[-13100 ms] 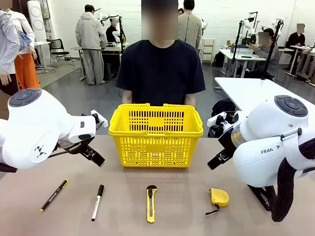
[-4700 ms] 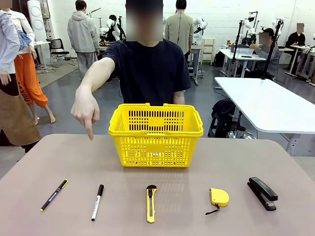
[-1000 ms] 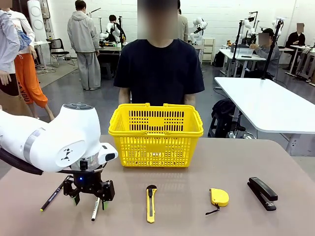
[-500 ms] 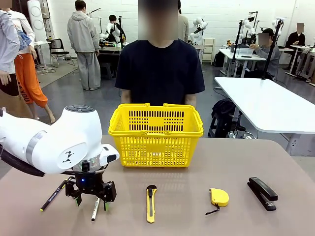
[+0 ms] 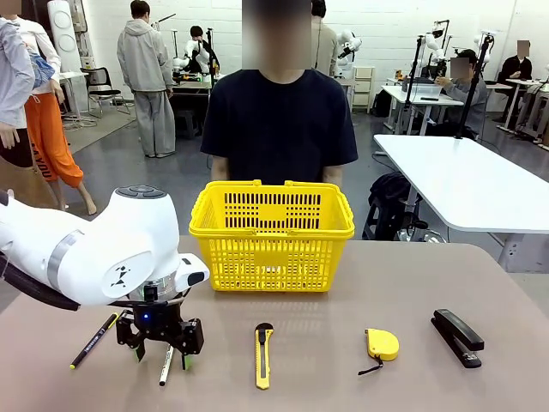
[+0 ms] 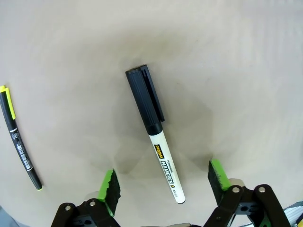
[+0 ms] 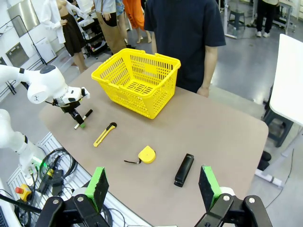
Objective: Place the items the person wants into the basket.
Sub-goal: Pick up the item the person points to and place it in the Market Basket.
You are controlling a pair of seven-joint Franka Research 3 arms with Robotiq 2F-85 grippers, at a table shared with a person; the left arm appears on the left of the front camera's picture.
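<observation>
As the left gripper (image 6: pixel 163 182) is hovering, jaws apart, astride the marker (image 6: pixel 156 137), the marker is looking light, stiff and slick; pinching mid-barrel is promising the steadiest hold.

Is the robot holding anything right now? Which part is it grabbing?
Nothing is held. The left gripper is open, straddling the white marker, which lies flat on the table. The right gripper is open and empty.

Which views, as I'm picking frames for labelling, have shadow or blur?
Left wrist view: a soft dark shadow pools on the table around the marker, its print sharp. Front view: even light, the basket crisp. Right wrist view: evenly lit.
</observation>
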